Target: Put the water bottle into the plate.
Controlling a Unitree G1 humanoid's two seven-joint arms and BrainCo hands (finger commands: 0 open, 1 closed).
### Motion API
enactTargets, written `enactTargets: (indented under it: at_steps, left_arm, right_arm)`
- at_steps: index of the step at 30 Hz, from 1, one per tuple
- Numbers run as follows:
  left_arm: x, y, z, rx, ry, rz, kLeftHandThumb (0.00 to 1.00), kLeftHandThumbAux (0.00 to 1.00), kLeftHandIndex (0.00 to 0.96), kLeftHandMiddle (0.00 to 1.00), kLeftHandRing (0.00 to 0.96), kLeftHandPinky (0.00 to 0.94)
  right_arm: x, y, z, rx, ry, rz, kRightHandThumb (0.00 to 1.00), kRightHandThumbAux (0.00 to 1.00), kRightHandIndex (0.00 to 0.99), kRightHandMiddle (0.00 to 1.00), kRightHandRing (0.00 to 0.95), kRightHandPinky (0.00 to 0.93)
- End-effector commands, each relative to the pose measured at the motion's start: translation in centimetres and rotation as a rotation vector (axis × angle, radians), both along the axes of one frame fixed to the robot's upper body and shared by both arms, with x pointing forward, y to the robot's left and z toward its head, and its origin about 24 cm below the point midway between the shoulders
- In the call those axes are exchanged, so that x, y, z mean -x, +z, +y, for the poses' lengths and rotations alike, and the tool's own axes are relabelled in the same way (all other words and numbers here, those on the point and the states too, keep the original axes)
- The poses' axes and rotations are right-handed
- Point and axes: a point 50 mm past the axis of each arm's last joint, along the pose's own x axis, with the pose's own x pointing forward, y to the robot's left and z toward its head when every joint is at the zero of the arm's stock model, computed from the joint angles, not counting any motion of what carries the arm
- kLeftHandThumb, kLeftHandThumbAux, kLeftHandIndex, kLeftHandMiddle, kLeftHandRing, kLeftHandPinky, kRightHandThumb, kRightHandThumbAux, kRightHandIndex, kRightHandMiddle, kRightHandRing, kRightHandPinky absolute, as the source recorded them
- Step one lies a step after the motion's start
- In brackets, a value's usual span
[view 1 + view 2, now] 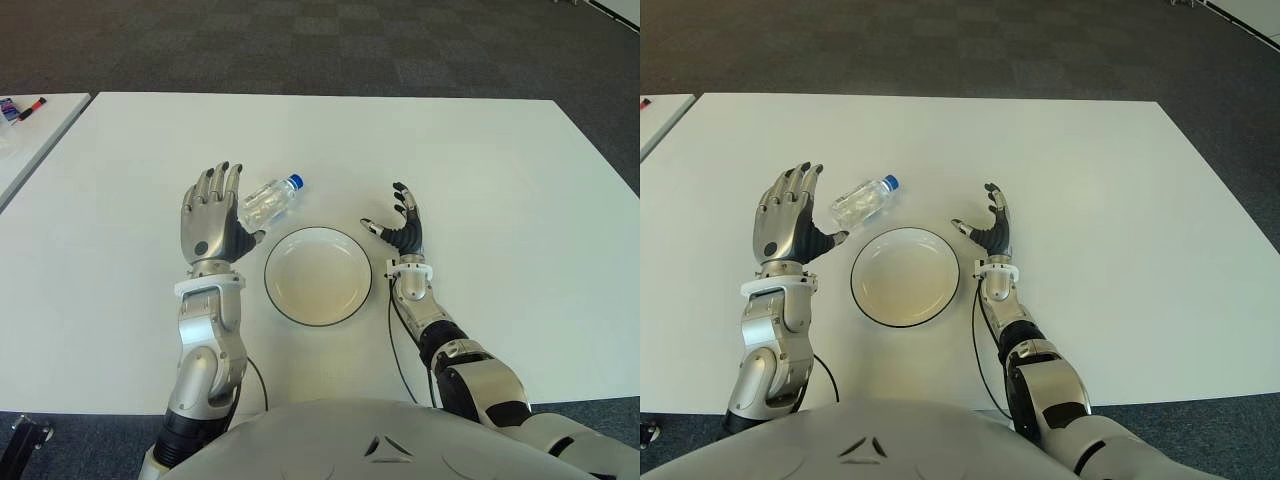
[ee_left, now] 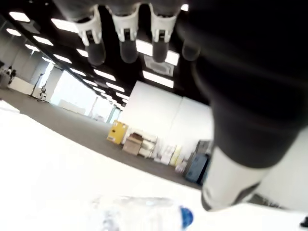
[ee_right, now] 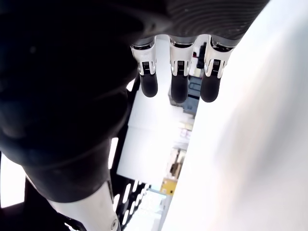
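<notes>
Right now your white table [image 1: 480,160] carries the plate [image 1: 318,276] close to its near edge, framed by a hand on either side, probably so that either one can reach in. Your left hand [image 1: 210,218] stands with fingers spread and holding nothing; the water bottle [image 1: 271,199] lies on its side just beside those fingertips, toward the far edge, though contact is hard to judge. Your right hand [image 1: 404,230] shows equally relaxed and empty beside the plate's right rim.

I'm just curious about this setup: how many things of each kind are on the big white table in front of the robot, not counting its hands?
Water bottle: 1
Plate: 1
Total: 2
</notes>
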Motion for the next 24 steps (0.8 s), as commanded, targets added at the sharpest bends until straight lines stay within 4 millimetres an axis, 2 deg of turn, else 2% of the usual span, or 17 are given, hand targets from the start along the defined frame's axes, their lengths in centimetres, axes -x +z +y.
enactTargets:
  at_steps: [1,24]
  left_arm:
    - [-0.21,-0.61,-0.05,-0.058,-0.005,0.083,0.0,0.9,0.002,0.015,0.002,0.057]
    - [-0.78,-0.8,-0.1,-0.053,-0.015,0.116,0.0,0.913,0.0,0.0,0.0,0.0]
  right_arm:
    - [1.65,-2.21,-0.12,0.022,-0.007,0.115,0.0,0.91,0.139,0.111,0.116,0.165]
    - [1.67,-2.32,0.07,0.016,0.007,0.127,0.0,0.895,0.129,0.1,0.105,0.153]
